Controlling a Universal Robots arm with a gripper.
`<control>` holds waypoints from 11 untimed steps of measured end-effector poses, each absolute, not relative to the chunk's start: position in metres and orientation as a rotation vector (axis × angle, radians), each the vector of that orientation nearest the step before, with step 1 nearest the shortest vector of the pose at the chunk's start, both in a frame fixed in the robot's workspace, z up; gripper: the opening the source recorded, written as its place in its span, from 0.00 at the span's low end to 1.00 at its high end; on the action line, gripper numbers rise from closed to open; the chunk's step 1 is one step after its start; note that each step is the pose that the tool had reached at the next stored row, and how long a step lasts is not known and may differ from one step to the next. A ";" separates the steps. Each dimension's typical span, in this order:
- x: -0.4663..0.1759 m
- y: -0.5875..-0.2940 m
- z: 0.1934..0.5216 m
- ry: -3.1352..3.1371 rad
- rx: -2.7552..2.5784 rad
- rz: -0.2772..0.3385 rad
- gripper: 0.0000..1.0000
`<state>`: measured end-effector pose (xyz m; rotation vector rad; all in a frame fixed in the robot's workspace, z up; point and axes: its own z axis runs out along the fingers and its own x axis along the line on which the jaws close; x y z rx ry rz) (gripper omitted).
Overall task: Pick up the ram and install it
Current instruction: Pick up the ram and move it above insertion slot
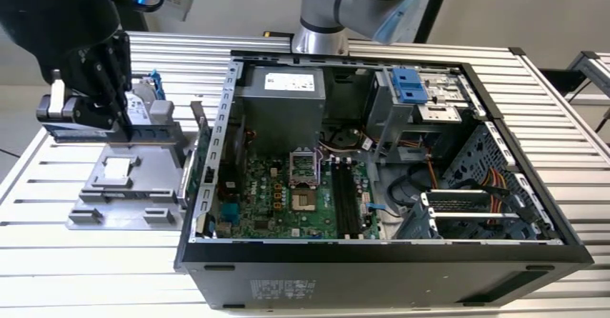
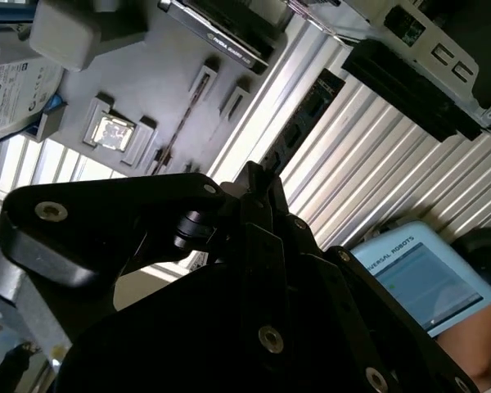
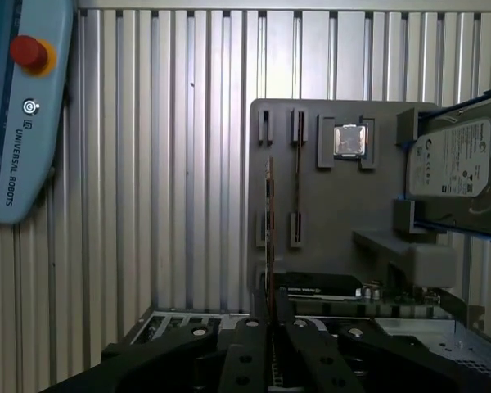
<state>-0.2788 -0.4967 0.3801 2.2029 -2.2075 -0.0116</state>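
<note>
- the ram shows edge-on in the first wrist view as a thin straight line; one end runs in between the fingertips of the gripper, and the rest lies in front of the grey parts holder, close to that holder's edge
- the gripper's fingers are drawn close together, pinching the ram by its flat faces with hardly any gap showing; the black finger bodies hide the contact itself
- whether the ram's far end touches the holder or hangs clear of it cannot be told
- a second memory stick lies seated in the holder just beside the held one; further along sit a processor chip and a hard drive in a blue frame, the drive cut off by the picture's edge; a black expansion card is partly hidden behind the fingers
- in the second wrist view the gripper covers much of the scene with its black body; the ram is plain to see there
- in the exterior view the gripper hangs over the holder at the exterior view's left, beside the open computer case; the motherboard's long black slots lie well apart from it; the ram shows as a long flat strip across the fingertips
- a teach pendant lies on the ribbed aluminium table, cut off at the edge
</note>
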 end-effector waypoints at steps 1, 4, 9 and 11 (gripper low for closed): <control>-0.278 -0.497 0.380 -2.208 2.203 -0.012 0.00; -0.274 -0.497 0.380 -2.207 2.203 -0.012 0.00; -0.268 -0.497 0.380 -2.208 2.203 -0.012 0.00; -0.266 -0.497 0.380 -2.208 2.203 -0.012 0.00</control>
